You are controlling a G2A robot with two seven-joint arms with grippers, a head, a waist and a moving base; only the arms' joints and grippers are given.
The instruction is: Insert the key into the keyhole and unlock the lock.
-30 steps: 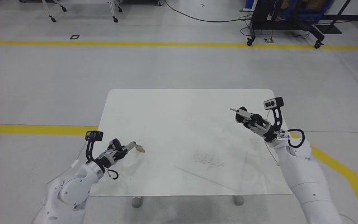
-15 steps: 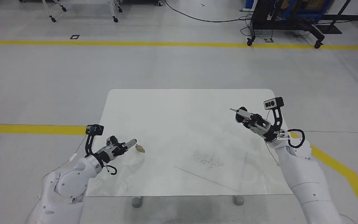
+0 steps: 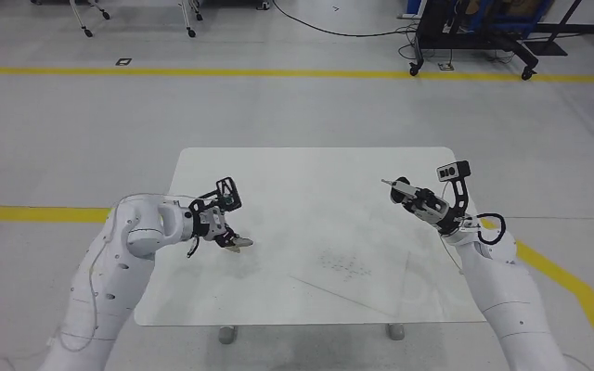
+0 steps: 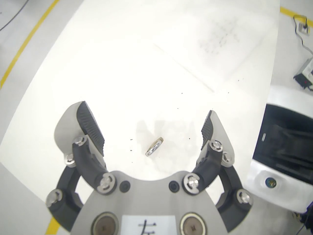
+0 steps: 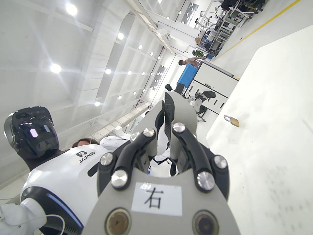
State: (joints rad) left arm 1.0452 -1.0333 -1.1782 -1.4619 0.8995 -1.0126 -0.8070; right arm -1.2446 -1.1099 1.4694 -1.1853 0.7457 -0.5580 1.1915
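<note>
**A:** Where do we see the small brass-coloured padlock with the silver shackle (image 3: pixel 243 243)?

**B:** We see it lying on the white rectangular table (image 3: pixel 306 176), in the left half, apart from every edge. In the right wrist view the padlock (image 5: pixel 231 120) lies flat, with the shackle pointing away from the body.

**A:** And the left gripper (image 3: pixel 230 237)?

**B:** It hangs just beside the padlock, above the table top. In its own wrist view the left gripper (image 4: pixel 146 112) is spread wide. The padlock (image 4: pixel 154 146) is on the table below the gap, between the two black ribbed pads (image 4: pixel 89 125), and touches neither of them.

**A:** What can we say about the right gripper (image 3: pixel 390 183)?

**B:** It is well apart from the padlock, over the right part of the table, and points toward the middle. In its own view the fingers of the right gripper (image 5: pixel 167 99) are pressed together. We cannot tell whether they clamp anything.

**A:** Anything else on the table?

**B:** Faint grey smudges (image 3: pixel 345 264) right of the middle.
</note>
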